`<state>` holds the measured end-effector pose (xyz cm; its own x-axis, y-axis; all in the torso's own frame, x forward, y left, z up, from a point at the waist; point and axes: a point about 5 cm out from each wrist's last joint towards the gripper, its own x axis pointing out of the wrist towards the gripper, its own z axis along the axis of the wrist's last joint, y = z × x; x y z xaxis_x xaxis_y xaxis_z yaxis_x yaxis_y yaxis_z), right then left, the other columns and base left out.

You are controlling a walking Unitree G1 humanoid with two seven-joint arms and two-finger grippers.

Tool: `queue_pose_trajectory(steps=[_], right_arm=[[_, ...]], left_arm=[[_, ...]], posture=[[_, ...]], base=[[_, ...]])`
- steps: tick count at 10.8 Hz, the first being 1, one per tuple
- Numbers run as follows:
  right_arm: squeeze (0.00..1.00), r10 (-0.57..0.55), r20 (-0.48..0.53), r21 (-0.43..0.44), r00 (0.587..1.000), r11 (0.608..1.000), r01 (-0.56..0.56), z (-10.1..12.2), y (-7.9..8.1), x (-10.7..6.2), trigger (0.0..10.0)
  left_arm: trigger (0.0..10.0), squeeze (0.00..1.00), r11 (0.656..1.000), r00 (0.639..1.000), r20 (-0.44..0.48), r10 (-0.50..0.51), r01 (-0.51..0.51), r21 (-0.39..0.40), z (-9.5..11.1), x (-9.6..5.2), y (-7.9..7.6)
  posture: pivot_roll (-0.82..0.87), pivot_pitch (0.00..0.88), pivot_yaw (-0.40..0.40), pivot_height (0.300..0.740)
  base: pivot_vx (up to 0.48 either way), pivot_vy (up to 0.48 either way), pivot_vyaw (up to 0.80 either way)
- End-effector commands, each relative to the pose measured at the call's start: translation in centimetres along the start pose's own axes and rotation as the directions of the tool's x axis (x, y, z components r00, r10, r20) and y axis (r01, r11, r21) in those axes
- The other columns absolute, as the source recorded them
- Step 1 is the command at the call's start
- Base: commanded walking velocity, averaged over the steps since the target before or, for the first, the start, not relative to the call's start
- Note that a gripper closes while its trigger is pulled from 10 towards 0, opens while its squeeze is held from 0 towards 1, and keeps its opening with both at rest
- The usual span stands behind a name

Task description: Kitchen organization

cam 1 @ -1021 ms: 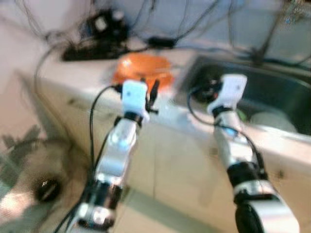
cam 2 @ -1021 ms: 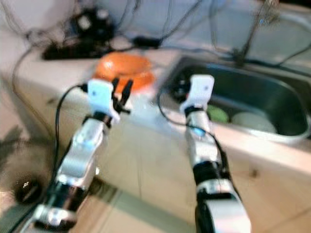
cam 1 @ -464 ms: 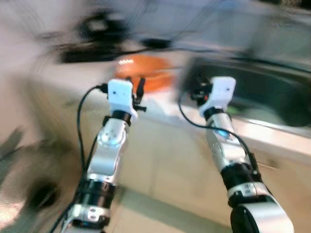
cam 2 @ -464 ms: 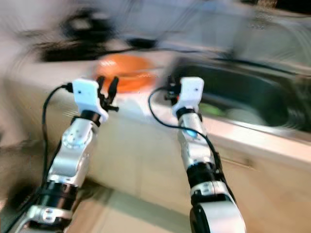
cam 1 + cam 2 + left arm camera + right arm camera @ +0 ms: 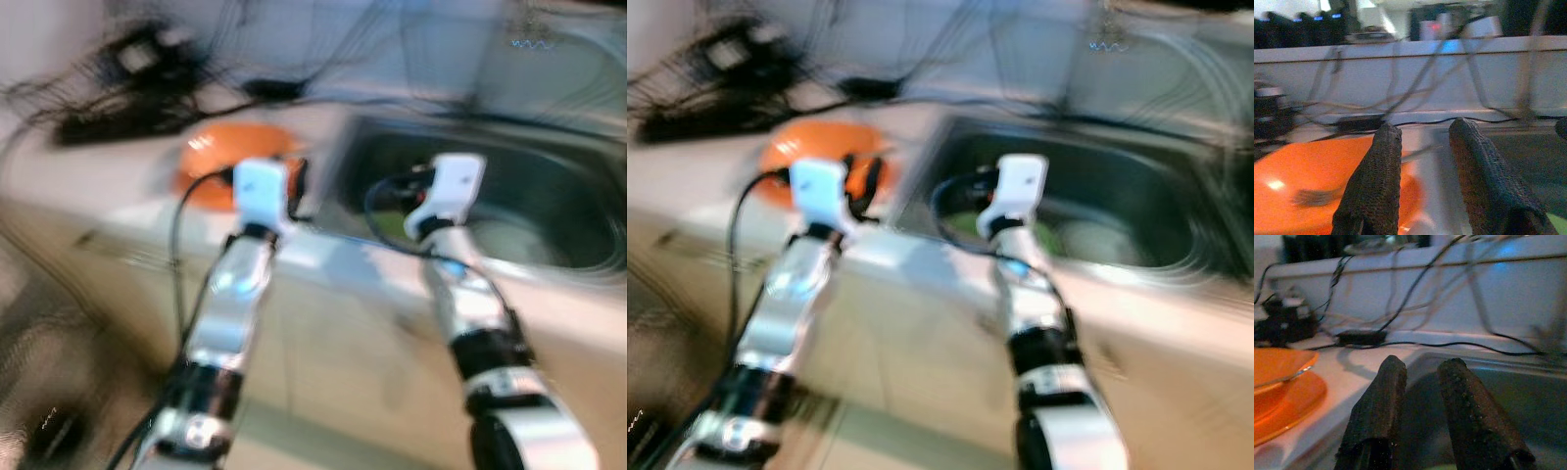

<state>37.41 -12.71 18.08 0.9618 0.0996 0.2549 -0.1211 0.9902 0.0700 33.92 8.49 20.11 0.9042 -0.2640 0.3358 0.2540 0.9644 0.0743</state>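
The head views are blurred. An orange bowl (image 5: 230, 162) stands on an orange plate (image 5: 1288, 406) on the pale counter, left of a steel sink (image 5: 568, 196). A fork (image 5: 1317, 196) lies in the orange dish. My left gripper (image 5: 1425, 129) is open and empty, held over the counter edge just right of the bowl. My right gripper (image 5: 1422, 364) is open with a narrow gap, at the sink's near left rim. A white dish (image 5: 519, 240) and something green (image 5: 1043, 235) lie in the sink.
A black power strip (image 5: 127, 108) and several tangled cables run along the back of the counter, with a black adapter (image 5: 1359, 122) behind the plate. A tap (image 5: 529, 29) stands behind the sink. Cabinet fronts (image 5: 333, 343) drop below the counter edge.
The whole picture has shifted and blurred, so the camera has moved; the sink now sits more central. Both arms stay held forward at the counter edge, fingers unchanged.
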Motion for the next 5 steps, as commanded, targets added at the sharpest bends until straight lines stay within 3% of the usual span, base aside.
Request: queue_pose_trajectory(steps=[1, 5], right_arm=[[0.0, 0.029, 0.008, 0.007, 1.0, 1.0, -0.029, 0.1, 1.09, 0.04, 10.0], [0.0, 0.029, 0.009, 0.016, 1.0, 0.999, -0.029, 0.11, 1.1, 0.03, 10.0]], left_arm=[[10.0, 0.0, 1.0, 1.0, -0.009, 0.024, -0.024, 0.008, -0.19, -0.25, 0.84], [10.0, 0.0, 1.0, 1.0, 0.013, -0.004, 0.004, -0.005, 0.09, -0.3, 0.34]], posture=[[0.18, 0.041, -0.008, 0.74], [0.18, 0.043, -0.009, 0.74]], base=[[0.0, 0.0, 0.0], [0.0, 0.0, 0.0]])
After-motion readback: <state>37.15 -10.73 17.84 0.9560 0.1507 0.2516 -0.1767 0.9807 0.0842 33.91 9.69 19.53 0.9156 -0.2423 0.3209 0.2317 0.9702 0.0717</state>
